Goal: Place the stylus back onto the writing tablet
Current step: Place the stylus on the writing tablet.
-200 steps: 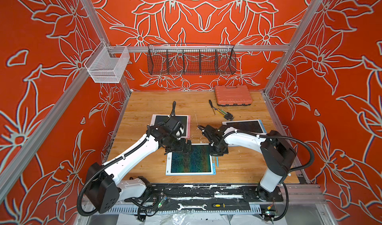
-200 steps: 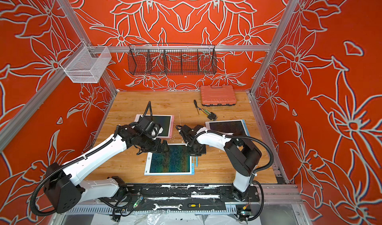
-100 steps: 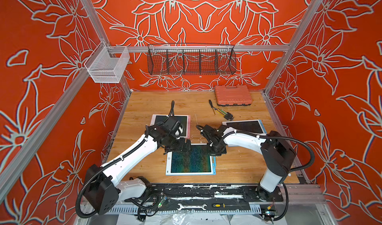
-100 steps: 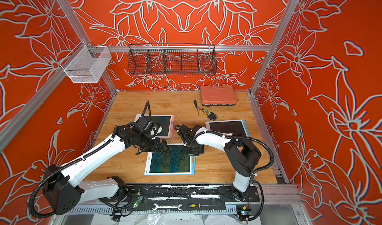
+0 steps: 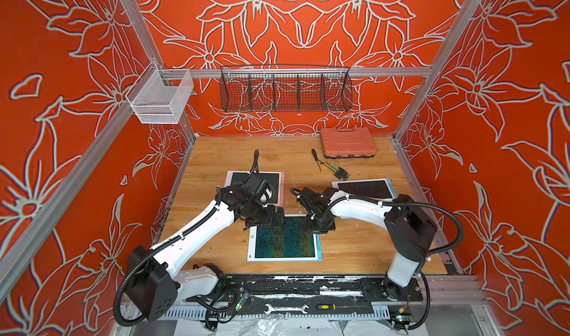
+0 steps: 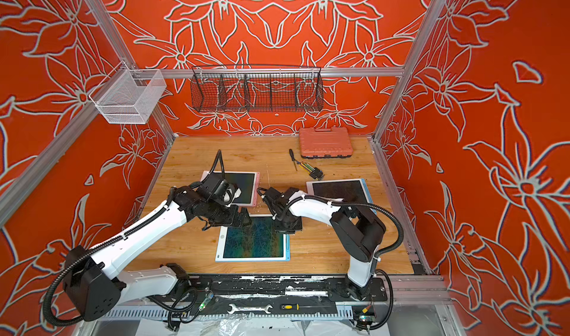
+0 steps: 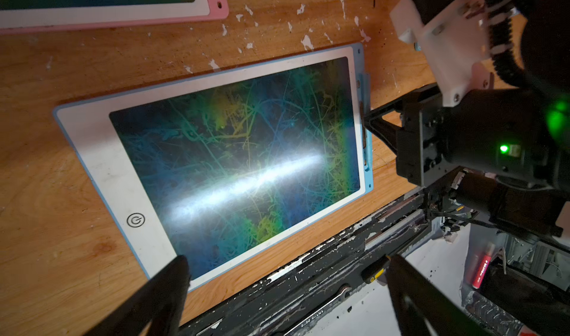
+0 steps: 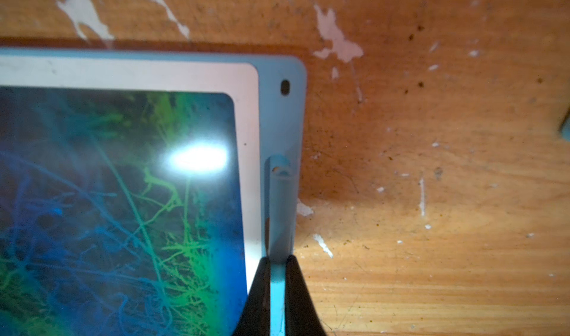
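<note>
The writing tablet (image 5: 283,242) (image 6: 253,242) lies flat near the table's front, blue-rimmed with a white bezel and a screen full of green and blue scribbles. In the right wrist view the light blue stylus (image 8: 279,211) lies along the blue side rim of the tablet (image 8: 123,72), and my right gripper (image 8: 277,263) is shut on it. In both top views that right gripper (image 5: 319,226) (image 6: 288,225) sits at the tablet's far right corner. My left gripper (image 7: 285,263) stands open with nothing in it, hovering at the far left corner (image 5: 265,218).
A pink-rimmed tablet (image 5: 281,189) lies behind the left arm, and another blue tablet (image 5: 364,187) lies to the right. An orange tool case (image 5: 347,141) and hex keys (image 5: 333,171) sit at the back. A wrench (image 5: 285,308) rests on the front rail.
The right gripper has shifted very slightly at the tablet's right edge, still shut on the stylus. The left arm has hardly moved.
</note>
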`<action>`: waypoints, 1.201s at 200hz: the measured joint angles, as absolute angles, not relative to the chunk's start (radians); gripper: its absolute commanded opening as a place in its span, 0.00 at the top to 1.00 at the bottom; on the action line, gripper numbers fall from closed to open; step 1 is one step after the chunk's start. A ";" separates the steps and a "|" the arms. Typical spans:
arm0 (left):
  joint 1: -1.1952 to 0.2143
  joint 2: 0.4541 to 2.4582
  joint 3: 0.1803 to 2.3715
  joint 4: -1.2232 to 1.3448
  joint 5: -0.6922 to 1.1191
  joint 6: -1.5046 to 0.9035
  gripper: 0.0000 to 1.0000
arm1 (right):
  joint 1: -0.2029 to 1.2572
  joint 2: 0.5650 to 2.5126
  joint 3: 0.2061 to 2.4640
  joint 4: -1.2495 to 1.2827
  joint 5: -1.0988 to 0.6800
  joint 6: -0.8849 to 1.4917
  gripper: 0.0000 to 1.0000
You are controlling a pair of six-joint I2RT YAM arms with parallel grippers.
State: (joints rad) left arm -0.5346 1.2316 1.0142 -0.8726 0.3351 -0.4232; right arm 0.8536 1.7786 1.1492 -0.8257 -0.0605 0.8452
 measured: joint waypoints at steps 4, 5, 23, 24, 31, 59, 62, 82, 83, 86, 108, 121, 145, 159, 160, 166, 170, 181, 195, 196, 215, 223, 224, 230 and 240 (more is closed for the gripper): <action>-0.535 1.232 1.014 -0.873 0.335 -0.423 0.03 | 0.854 1.779 1.149 -0.826 -0.061 0.845 0.94; -0.534 1.232 1.014 -0.873 0.336 -0.423 0.03 | 0.854 1.779 1.149 -0.826 -0.061 0.845 0.94; -0.531 1.232 1.014 -0.873 0.336 -0.423 0.03 | 0.854 1.779 1.149 -0.825 -0.061 0.846 0.94; -0.531 1.232 1.014 -0.873 0.336 -0.423 0.03 | 0.854 1.779 1.149 -0.825 -0.061 0.846 0.94; -0.530 1.232 1.014 -0.873 0.337 -0.423 0.03 | 0.854 1.780 1.149 -0.825 -0.061 0.846 0.94; -0.527 1.232 1.014 -0.873 0.338 -0.423 0.03 | 0.854 1.782 1.149 -0.825 -0.061 0.846 0.93; -0.527 1.232 1.014 -0.873 0.338 -0.422 0.03 | 0.854 1.782 1.149 -0.825 -0.061 0.846 0.93; -0.522 1.232 1.014 -0.872 0.339 -0.422 0.03 | 0.854 1.792 1.149 -0.824 -0.062 0.846 0.93; -0.522 1.232 1.014 -0.873 0.339 -0.422 0.03 | 0.854 1.792 1.149 -0.824 -0.062 0.846 0.93; -0.522 1.232 1.014 -0.873 0.339 -0.422 0.03 | 0.855 1.793 1.149 -0.824 -0.062 0.846 0.93; -0.517 1.232 1.014 -0.873 0.340 -0.422 0.03 | 0.857 1.793 1.150 -0.824 -0.062 0.846 0.92; -0.516 1.232 1.014 -0.873 0.340 -0.420 0.03 | 0.857 1.793 1.150 -0.824 -0.062 0.846 0.90; -0.514 1.232 1.014 -0.872 0.343 -0.419 0.03 | 0.857 1.793 1.150 -0.824 -0.062 0.846 0.87; -0.511 1.232 1.014 -0.872 0.344 -0.419 0.03 | 0.857 1.794 1.150 -0.824 -0.062 0.846 0.86; -0.511 1.232 1.014 -0.872 0.344 -0.419 0.03 | 0.857 1.794 1.150 -0.824 -0.062 0.846 0.86; -0.510 1.232 1.014 -0.872 0.344 -0.419 0.03 | 0.857 1.794 1.150 -0.825 -0.062 0.846 0.85; -0.509 1.232 1.014 -0.872 0.344 -0.419 0.03 | 0.858 1.794 1.150 -0.824 -0.062 0.846 0.85; -0.509 1.232 1.014 -0.872 0.344 -0.419 0.03 | 0.859 1.794 1.151 -0.825 -0.063 0.846 0.84; -0.509 1.232 1.014 -0.872 0.345 -0.419 0.03 | 0.859 1.794 1.151 -0.824 -0.063 0.846 0.83; -0.509 1.232 1.014 -0.872 0.345 -0.419 0.03 | 0.859 1.794 1.151 -0.824 -0.063 0.846 0.82; -0.509 1.232 1.014 -0.872 0.347 -0.419 0.03 | 0.859 1.794 1.151 -0.824 -0.063 0.846 0.81; -0.509 1.232 1.014 -0.872 0.347 -0.419 0.03 | 0.859 1.794 1.151 -0.824 -0.063 0.846 0.81; -0.509 1.232 1.014 -0.872 0.347 -0.419 0.03 | 0.859 1.794 1.151 -0.825 -0.064 0.847 0.80; -0.509 1.232 1.014 -0.872 0.347 -0.419 0.03 | 0.859 1.794 1.151 -0.825 -0.064 0.846 0.80; -0.509 1.232 1.014 -0.872 0.349 -0.419 0.03 | 0.859 1.794 1.151 -0.824 -0.063 0.846 0.80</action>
